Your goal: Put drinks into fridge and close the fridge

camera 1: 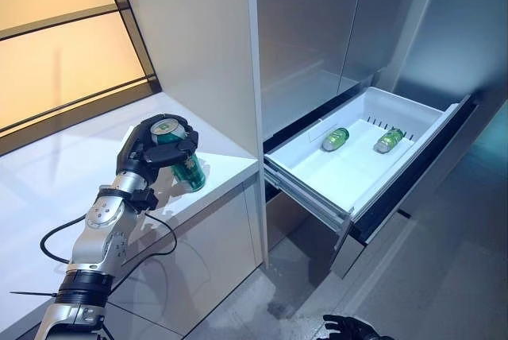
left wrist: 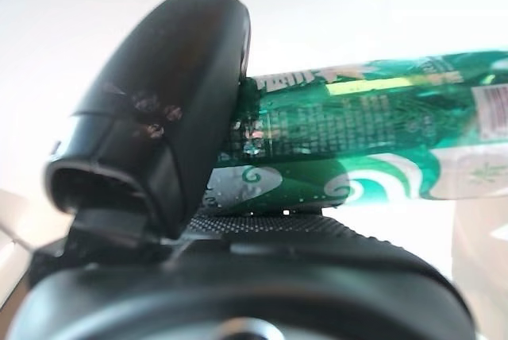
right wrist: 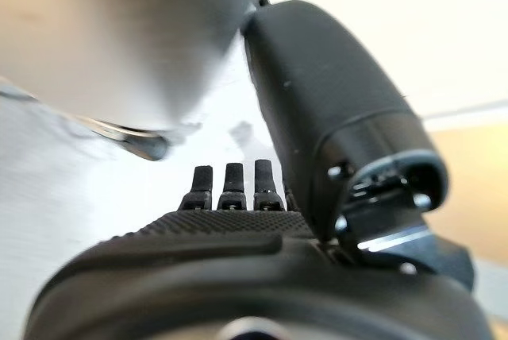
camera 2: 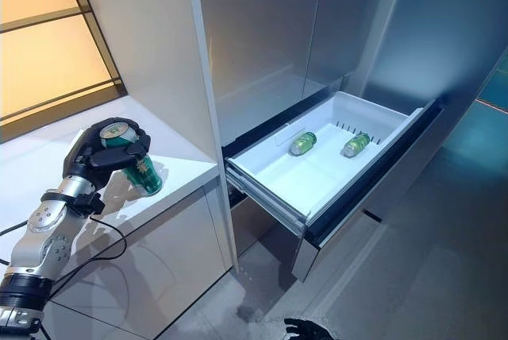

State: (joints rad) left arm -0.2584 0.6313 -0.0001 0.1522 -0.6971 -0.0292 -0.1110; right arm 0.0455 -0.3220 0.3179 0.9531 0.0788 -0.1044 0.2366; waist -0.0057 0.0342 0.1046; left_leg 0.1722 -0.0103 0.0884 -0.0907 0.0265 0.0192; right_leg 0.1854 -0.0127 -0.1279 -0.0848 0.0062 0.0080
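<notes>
A green drink can (camera 1: 188, 170) is tilted in my left hand (camera 1: 151, 149), just above the white counter (camera 1: 71, 173); the fingers and thumb (left wrist: 167, 117) curl round the can (left wrist: 357, 133). To the right, the fridge's white drawer (camera 1: 305, 185) stands pulled out. Two more green cans (camera 1: 336, 139) (camera 1: 389, 141) lie on their sides inside it, near the back. My right hand (camera 1: 353, 328) hangs low by the floor, away from the drawer. Its fingers (right wrist: 232, 185) are straight and hold nothing.
A tall white cabinet panel (camera 1: 206, 46) stands between the counter and the fridge's steel doors (camera 1: 317, 30). The drawer's dark front (camera 1: 413, 189) juts out over the grey floor (camera 1: 444, 292). An amber window (camera 1: 55, 38) runs behind the counter.
</notes>
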